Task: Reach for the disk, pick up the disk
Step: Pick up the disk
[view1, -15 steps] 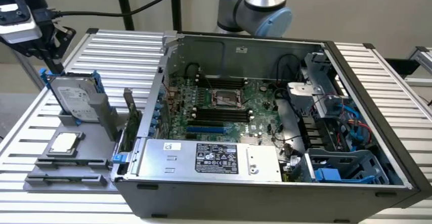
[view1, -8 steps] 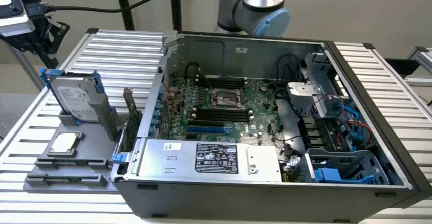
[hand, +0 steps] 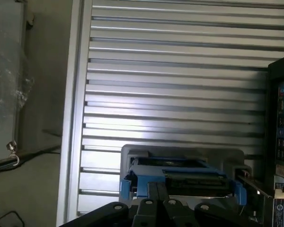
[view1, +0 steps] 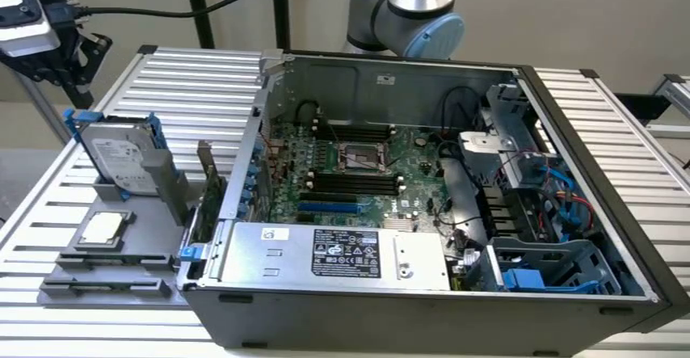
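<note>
Disk (view1: pixel 116 154) upright in grey holder (view1: pixel 161 182), tool (view1: pixel 80 91) above it, closed together, gripping nothing.

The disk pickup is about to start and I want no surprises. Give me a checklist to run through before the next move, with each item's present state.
1. Position of the disk: upright in the grey holder, ok.
2. Load on the gripper: it holds nothing, ok.
3. Jaws open wide enough to take the disk: not ok, they are shut.
4. Space between gripper and disk: apart, with nothing between them, ok.
5. Alignment of the gripper with the disk: cannot tell.
</note>
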Tool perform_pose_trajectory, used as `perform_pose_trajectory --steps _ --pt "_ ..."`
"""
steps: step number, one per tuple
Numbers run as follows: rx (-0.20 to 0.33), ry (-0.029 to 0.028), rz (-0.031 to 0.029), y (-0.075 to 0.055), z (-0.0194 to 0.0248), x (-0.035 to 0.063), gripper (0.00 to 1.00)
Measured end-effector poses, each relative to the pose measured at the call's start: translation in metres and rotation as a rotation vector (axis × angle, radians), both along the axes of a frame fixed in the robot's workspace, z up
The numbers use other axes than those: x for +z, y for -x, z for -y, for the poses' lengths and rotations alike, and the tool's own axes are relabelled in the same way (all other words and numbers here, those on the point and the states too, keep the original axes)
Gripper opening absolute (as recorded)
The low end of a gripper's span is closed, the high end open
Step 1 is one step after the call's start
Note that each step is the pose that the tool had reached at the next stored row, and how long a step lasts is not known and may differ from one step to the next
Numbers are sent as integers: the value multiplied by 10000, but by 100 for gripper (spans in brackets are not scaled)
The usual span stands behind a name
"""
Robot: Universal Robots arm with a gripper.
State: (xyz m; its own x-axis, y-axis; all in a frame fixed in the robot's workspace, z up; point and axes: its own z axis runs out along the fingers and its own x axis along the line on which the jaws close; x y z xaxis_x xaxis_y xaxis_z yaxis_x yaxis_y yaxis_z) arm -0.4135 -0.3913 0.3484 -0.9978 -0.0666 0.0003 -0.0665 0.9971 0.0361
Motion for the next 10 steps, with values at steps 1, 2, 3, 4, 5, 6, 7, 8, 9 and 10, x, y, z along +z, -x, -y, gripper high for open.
perform_pose_trajectory --steps 1,2,3,4,5,6,7,8,9,10 --pt "175 1 -1 0 0 3 11" --pt "358 1 -1 0 -1 5 11" --pt "539 1 -1 0 -1 7 11" --pt "718 0 -1 0 -1 10 11" --pt "899 1 -1 0 0 12 11" --pt "1085 1 -1 0 0 15 11" --pt "1263 2 -2 0 -1 18 11" --pt "1444 2 -2 0 -1 21 11" --pt "1629 2 -2 0 0 25 11" --pt "1809 1 -2 0 0 28 11"
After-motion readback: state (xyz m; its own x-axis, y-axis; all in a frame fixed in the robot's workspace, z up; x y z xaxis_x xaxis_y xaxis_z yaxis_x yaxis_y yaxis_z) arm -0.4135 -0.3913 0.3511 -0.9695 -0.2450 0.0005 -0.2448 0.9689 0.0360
